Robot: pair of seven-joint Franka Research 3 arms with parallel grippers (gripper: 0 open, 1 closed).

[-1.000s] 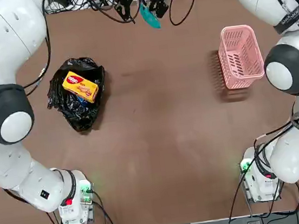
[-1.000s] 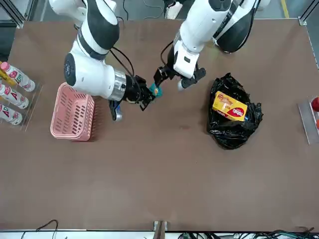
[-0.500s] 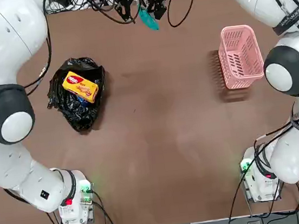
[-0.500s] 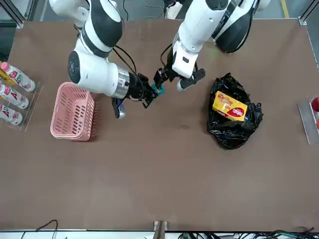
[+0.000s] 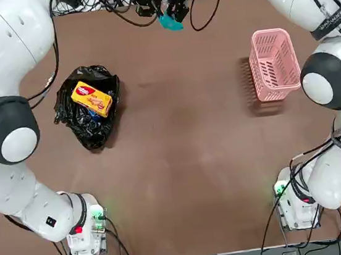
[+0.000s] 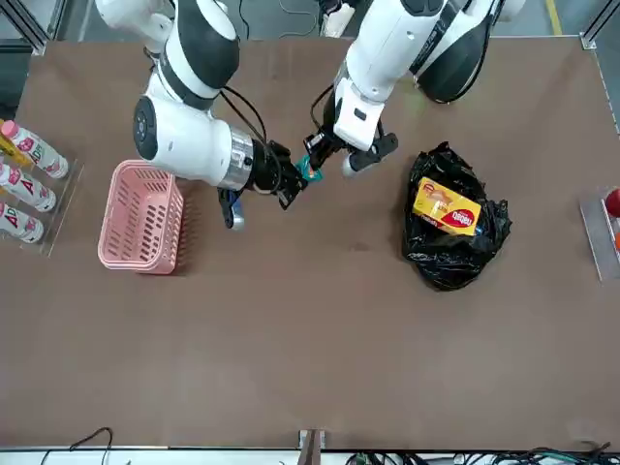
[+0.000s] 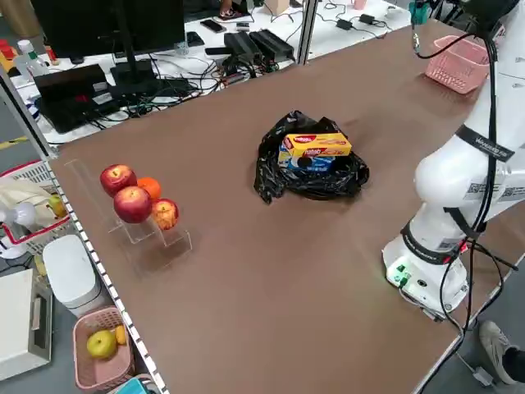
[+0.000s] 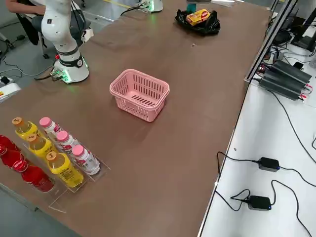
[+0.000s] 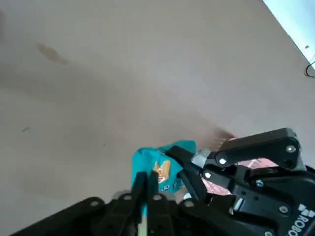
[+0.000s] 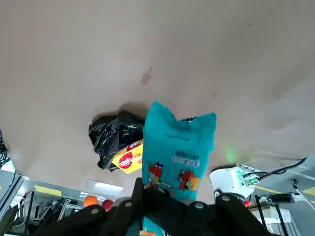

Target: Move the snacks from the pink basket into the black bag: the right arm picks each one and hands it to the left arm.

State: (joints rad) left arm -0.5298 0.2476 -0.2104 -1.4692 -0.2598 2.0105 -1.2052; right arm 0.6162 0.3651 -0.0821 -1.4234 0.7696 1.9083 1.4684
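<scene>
we saw both left gripper (image 6: pixel 320 155) and right gripper (image 6: pixel 294 180) clenched on teal packet (image 10: pixel 178 150); risk: if right released late, packet could tear or slip before black bag (image 5: pixel 88 116).

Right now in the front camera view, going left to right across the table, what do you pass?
White bottles → pink basket → right gripper → teal packet → left gripper → black bag holding the yellow packet.

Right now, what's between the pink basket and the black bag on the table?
Only bare brown table, as the top view shows. The basket and bag sit apart; the teal packet is held by both end effectors farther back.
</scene>
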